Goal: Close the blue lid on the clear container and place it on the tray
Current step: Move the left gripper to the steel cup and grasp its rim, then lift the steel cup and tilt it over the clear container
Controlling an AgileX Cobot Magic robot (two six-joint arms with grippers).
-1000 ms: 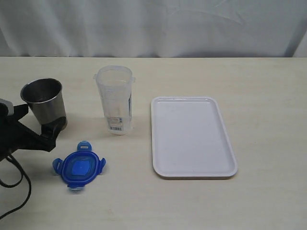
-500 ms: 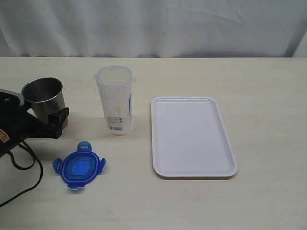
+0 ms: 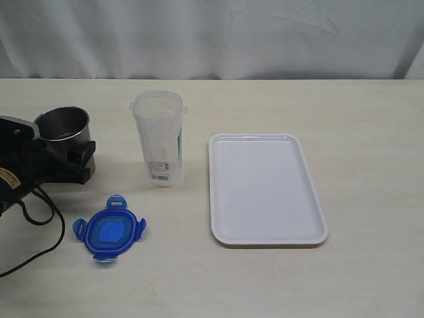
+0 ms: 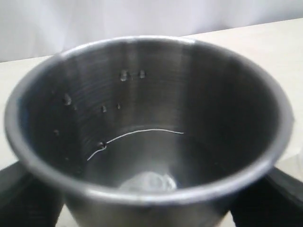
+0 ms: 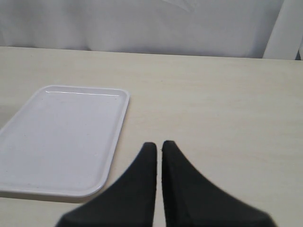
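The blue lid (image 3: 109,232) lies flat on the table, near the front left. Behind it and to its right stands the clear container (image 3: 159,138), upright and open-topped, with a white label near its base. The white tray (image 3: 265,189) lies empty to the right of the container; the right wrist view also shows the tray (image 5: 61,142). My left gripper (image 3: 69,151) is at the grey metal cup (image 3: 63,136), with one black finger on each side of the cup (image 4: 147,137). My right gripper (image 5: 158,144) is shut on nothing, above bare table beside the tray.
A black cable (image 3: 40,225) trails from the left arm across the table, left of the lid. A white curtain (image 3: 212,36) closes off the back of the table.
My left gripper has moved right until its fingers flank the metal cup. The cup has shifted slightly right. Lid, container and tray have not moved.
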